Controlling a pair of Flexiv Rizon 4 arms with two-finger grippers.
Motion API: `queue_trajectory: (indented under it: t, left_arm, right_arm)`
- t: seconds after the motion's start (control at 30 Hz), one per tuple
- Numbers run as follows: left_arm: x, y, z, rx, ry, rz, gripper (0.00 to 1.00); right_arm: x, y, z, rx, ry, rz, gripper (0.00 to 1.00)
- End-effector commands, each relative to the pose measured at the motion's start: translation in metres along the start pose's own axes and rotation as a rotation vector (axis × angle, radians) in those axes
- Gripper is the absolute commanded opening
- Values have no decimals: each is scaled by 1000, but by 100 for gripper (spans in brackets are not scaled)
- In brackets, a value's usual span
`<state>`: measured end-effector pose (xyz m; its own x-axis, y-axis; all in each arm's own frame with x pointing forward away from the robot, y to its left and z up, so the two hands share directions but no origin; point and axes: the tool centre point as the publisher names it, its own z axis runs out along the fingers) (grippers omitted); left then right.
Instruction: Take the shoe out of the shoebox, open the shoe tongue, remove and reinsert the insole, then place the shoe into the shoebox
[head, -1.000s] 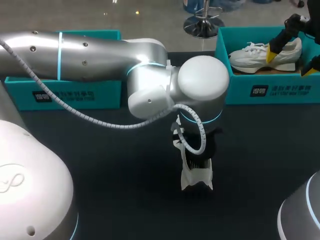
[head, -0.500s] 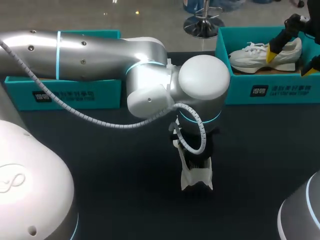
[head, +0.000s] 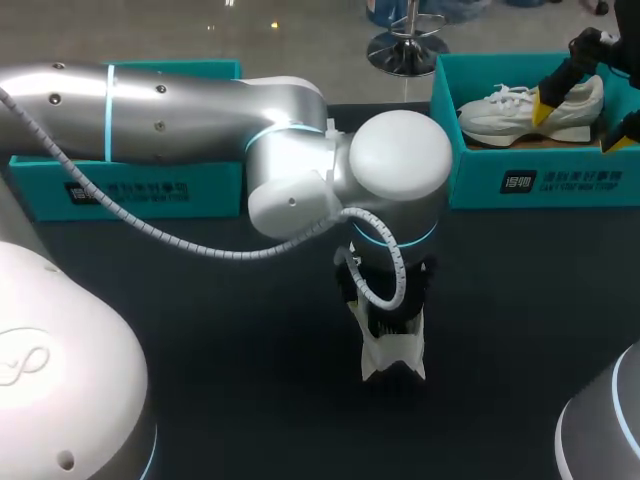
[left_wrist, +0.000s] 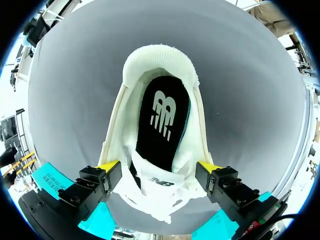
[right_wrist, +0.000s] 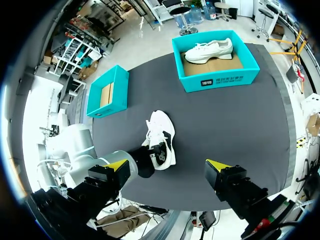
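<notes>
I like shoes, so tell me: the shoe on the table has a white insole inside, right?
No. The insole inside the shoe on the table is black, not white. The left wrist view shows it, ahead of the left gripper.

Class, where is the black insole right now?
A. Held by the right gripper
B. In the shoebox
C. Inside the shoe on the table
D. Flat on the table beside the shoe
C: the left wrist view shows the insole lying inside the shoe.

Left arm (head: 200, 110) above the shoe (head: 393, 355)
The white shoe lay beneath its wrist; a teal shoebox (head: 540, 185) stood at the table's (head: 200, 330) far right corner.
</notes>
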<state>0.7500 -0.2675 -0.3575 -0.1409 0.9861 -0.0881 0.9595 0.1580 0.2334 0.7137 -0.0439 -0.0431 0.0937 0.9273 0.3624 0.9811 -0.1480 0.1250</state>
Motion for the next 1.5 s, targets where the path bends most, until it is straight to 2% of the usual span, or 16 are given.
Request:
queue_trajectory:
  t: [0.03, 0.3, 0.6, 0.7, 0.73, 0.77, 0.8, 1.03, 1.3, 1.5]
  left_arm:
    - [2, 1, 0, 1, -7, 3, 100]
    - [1, 6, -7, 4, -12, 6, 100]
    - [-2, 31, -44, 71, -19, 39, 100]
    - [-4, 41, -54, 65, -20, 45, 98]
    - [-4, 43, -56, 63, -22, 47, 59]
    - [-4, 45, -58, 61, -24, 46, 11]
    - [-4, 46, -58, 68, -13, 55, 0]
    - [-3, 42, -53, 57, -26, 51, 0]
    - [-4, 10, -29, 84, -32, 64, 0]
    - [1, -11, -10, 104, 5, 68, 0]
  right_arm:
    - [2, 2, 0, 5, -3, 1, 100]
    - [2, 2, 0, 5, -3, 1, 100]
    - [2, 2, 0, 5, -3, 1, 100]
    - [2, 2, 0, 5, -3, 1, 100]
    - [2, 2, 0, 5, -3, 1, 100]
    - [2, 2, 0, 5, -3, 1, 100]
    - [2, 2, 0, 5, -3, 1, 100]
    - [2, 2, 0, 5, -3, 1, 100]
    - [2, 2, 0, 5, -3, 1, 100]
    - [2, 2, 0, 5, -3, 1, 100]
